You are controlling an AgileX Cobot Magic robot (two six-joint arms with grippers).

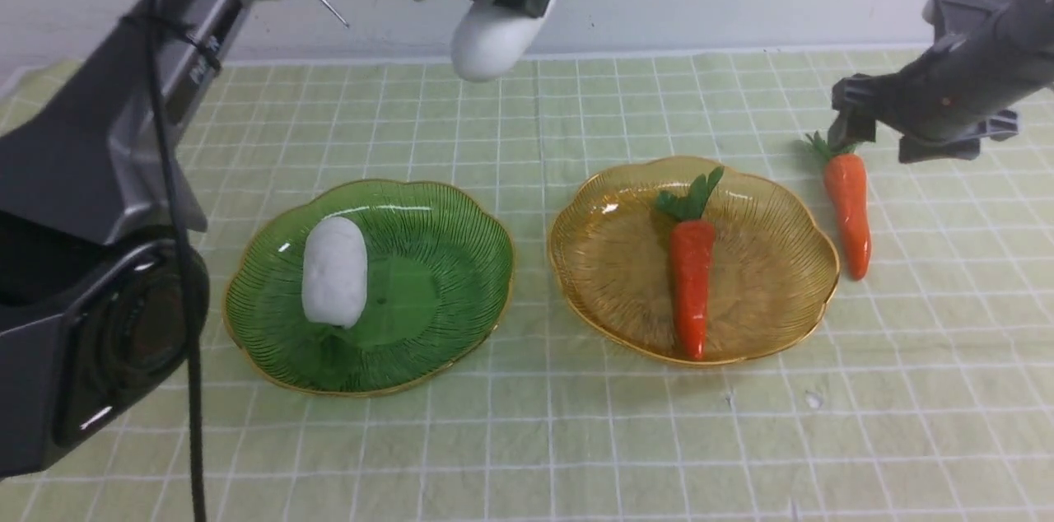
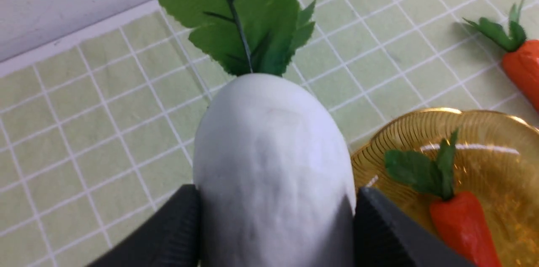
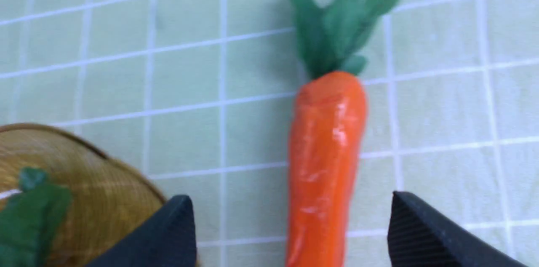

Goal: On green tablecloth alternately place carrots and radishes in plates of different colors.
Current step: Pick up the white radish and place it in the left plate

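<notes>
Top centre of the front view, the left gripper (image 2: 276,233) clamps a white radish (image 1: 492,40) aloft. At right, the right gripper (image 3: 292,216) gapes wide astride a carrot (image 1: 850,209) on the green tablecloth (image 1: 576,440). The amber plate (image 1: 766,258) holds another carrot (image 1: 692,283); the green plate (image 1: 461,258), a second radish (image 1: 334,271).

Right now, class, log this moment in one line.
left end effector: shut on lifted radish | right end effector: open over loose carrot | green plate: plated radish | amber plate: plated carrot
</notes>
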